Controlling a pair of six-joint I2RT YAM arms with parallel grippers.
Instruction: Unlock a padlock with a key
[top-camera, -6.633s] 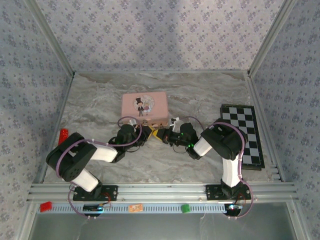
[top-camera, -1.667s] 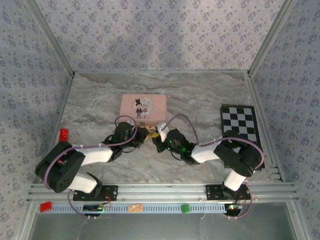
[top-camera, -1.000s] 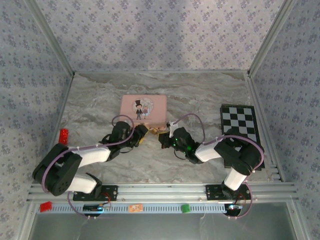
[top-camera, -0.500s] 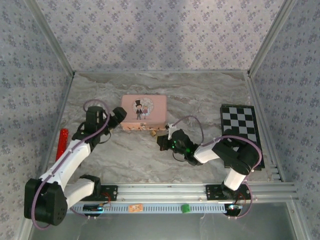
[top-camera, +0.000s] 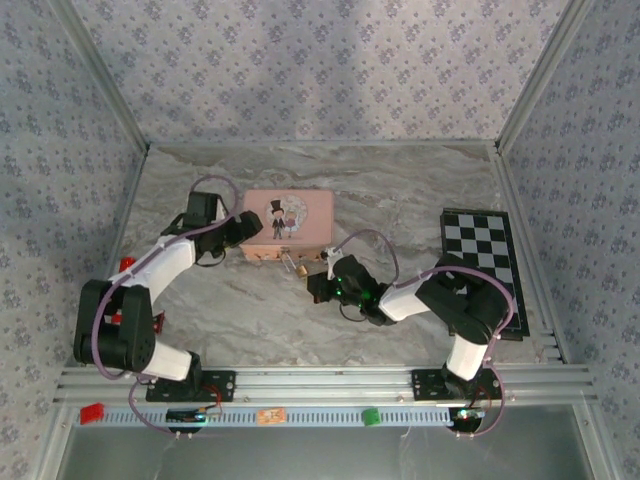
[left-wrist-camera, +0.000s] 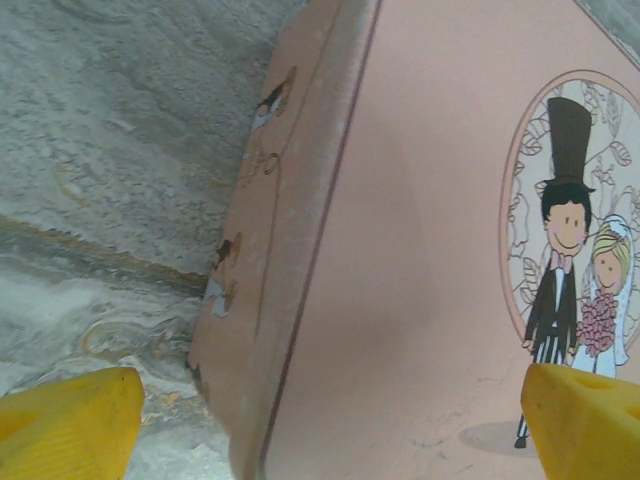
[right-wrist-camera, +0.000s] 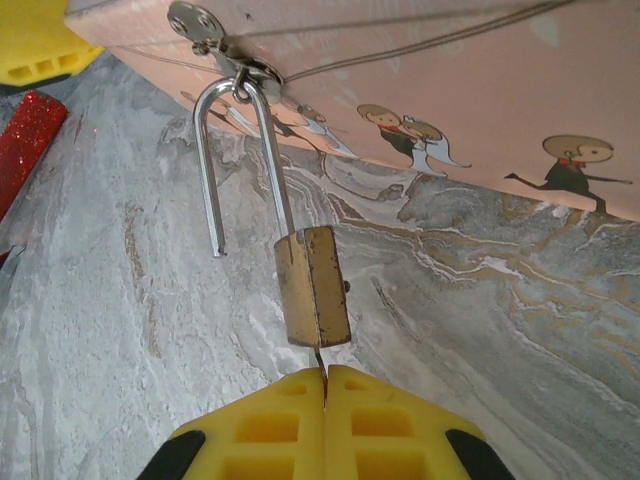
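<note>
The small brass padlock (right-wrist-camera: 313, 285) hangs by its silver shackle (right-wrist-camera: 210, 160) from the hasp of the pink tin (right-wrist-camera: 450, 70). One leg of the shackle ends free, outside the body. My right gripper (right-wrist-camera: 325, 385) is shut on the key (right-wrist-camera: 319, 358), whose thin blade runs up into the bottom of the lock. From above, the padlock (top-camera: 298, 268) lies just in front of the tin (top-camera: 300, 235), with the right gripper (top-camera: 316, 285) just to the right of it. My left gripper (top-camera: 238, 227) is open at the tin's left end. Its yellow fingertips (left-wrist-camera: 60, 425) straddle that corner of the tin (left-wrist-camera: 420, 250).
A checkered board (top-camera: 485, 270) lies at the right side of the marble table. A red glittery piece (top-camera: 127, 265) sits near the left wall, also seen as a red strip (right-wrist-camera: 25, 135). Small coloured blocks (top-camera: 371, 415) rest on the front rail.
My left arm has swung away from the padlock to the tin's left end and its gripper has opened. The right gripper has stayed at the padlock, shut on the key.
</note>
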